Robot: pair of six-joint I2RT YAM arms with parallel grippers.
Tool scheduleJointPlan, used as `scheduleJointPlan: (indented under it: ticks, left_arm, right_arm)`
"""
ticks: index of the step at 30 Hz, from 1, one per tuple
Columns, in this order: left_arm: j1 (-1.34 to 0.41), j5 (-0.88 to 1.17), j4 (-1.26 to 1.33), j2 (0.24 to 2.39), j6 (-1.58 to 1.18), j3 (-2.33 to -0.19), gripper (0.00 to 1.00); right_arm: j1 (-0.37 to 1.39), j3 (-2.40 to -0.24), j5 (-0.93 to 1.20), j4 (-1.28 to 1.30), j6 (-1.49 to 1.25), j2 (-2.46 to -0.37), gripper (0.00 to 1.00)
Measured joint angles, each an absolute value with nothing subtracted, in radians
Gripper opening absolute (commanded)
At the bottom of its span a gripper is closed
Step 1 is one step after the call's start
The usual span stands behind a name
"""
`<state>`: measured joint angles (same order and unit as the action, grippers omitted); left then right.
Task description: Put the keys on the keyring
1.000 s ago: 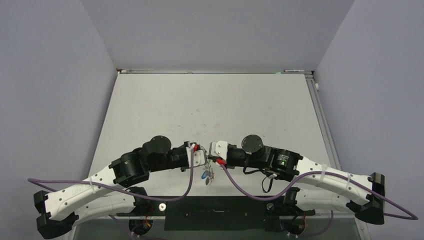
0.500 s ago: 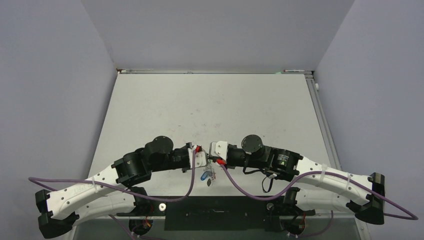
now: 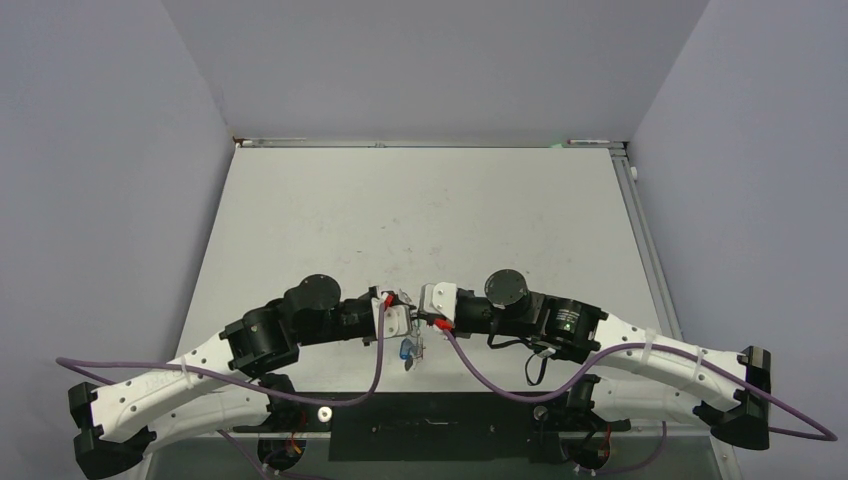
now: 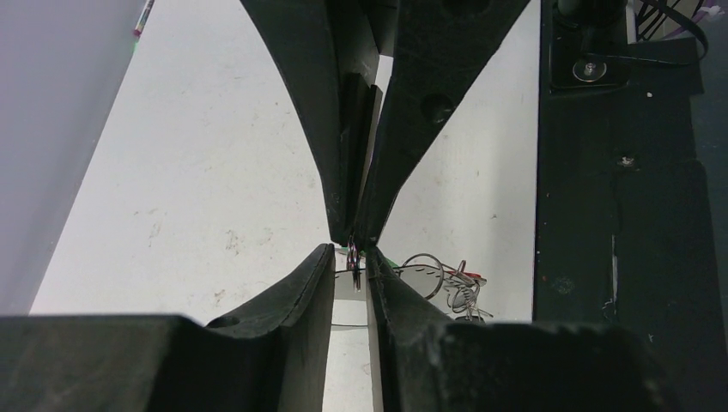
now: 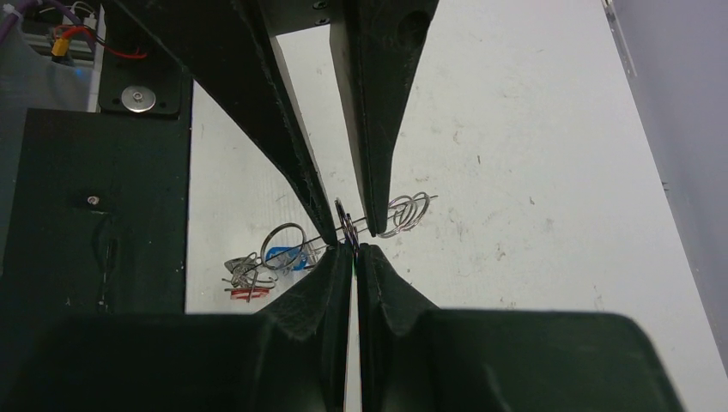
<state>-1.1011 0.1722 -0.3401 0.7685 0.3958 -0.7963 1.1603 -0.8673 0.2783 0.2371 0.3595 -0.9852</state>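
Risk: keyring wire slipping from clenched right gripper | left gripper at its 9 o'clock, grip unclear | keys could drop

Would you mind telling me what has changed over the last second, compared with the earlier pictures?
The left arm eased slightly leftward, back toward its base, and the keys hanging below drifted a little left with it. Nothing was visibly taken or released. The right arm stayed put, with the right gripper shut on the keyring, tip to tip with the left gripper.

Arms bent inward, left claw slightly parted, right claw closed
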Motion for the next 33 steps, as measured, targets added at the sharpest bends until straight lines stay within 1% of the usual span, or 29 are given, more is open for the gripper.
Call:
scheduleJointPlan:
  ticks: [4, 7, 15, 16, 19, 21, 22, 23, 28, 33]
  left_arm:
    - [-1.101, 0.187, -0.339, 0.770, 0.397, -0.796, 0.08]
    - [-1.101, 0.196, -0.337, 0.772, 0.399, -0.796, 0.00]
    - [-1.101, 0.196, -0.336, 0.773, 0.403, -0.796, 0.00]
    - [-1.101, 0.195, -0.335, 0.772, 0.403, -0.795, 0.00]
    - [-1.101, 0.194, -0.319, 0.764, 0.401, -0.782, 0.00]
    - [-1.101, 0.194, -0.302, 0.752, 0.395, -0.768, 0.00]
    - [-1.103, 0.195, -0.291, 0.743, 0.391, -0.758, 0.00]
    - [-1.105, 0.194, -0.285, 0.734, 0.385, -0.749, 0.00]
    - [-1.105, 0.187, -0.242, 0.690, 0.348, -0.691, 0.00]
    - [-1.105, 0.187, -0.167, 0.638, 0.296, -0.643, 0.00]
  right_arm:
    - [1.160, -0.867, 0.278, 0.239, 0.360, -0.981, 0.05]
    - [1.160, -0.867, 0.278, 0.241, 0.360, -0.978, 0.05]
    - [1.160, -0.867, 0.286, 0.244, 0.360, -0.978, 0.05]
    - [1.160, -0.867, 0.285, 0.244, 0.360, -0.978, 0.07]
    - [1.160, -0.866, 0.285, 0.242, 0.356, -0.977, 0.26]
    - [1.159, -0.865, 0.284, 0.234, 0.352, -0.970, 0.41]
    - [1.159, -0.861, 0.281, 0.226, 0.353, -0.961, 0.45]
    - [1.159, -0.857, 0.281, 0.218, 0.348, -0.950, 0.48]
    - [1.160, -0.827, 0.284, 0.121, 0.332, -0.856, 0.50]
    - [1.160, -0.774, 0.285, 0.027, 0.321, -0.736, 0.48]
